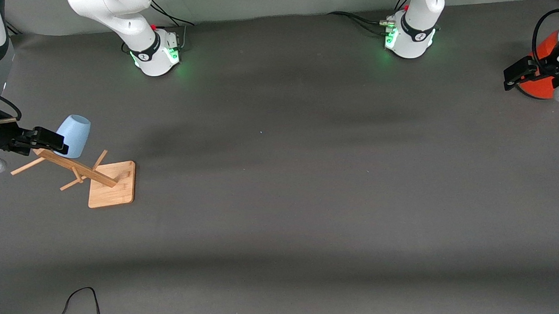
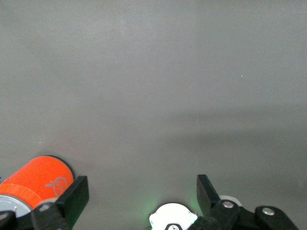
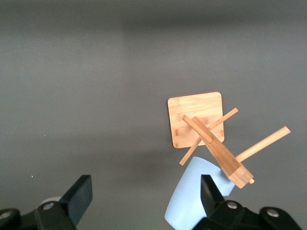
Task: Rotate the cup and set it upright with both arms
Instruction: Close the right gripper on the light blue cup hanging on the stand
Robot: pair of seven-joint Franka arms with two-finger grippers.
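The right claw (image 1: 47, 141) hangs released and empty above the wooden peg stand (image 1: 106, 181), one of whose pegs holds the pale-blue cup (image 1: 74, 135). The left claw (image 1: 516, 73), also released, hangs over the orange canister (image 2: 41, 179), which bears a small grey logo.

Your right gripper (image 1: 47, 141) hangs at the right arm's end of the table, fingers (image 3: 79, 196) spread wide, holding nothing. Your left gripper (image 1: 516, 77) sits at the left arm's end — same deal, jaws wide apart, empty.
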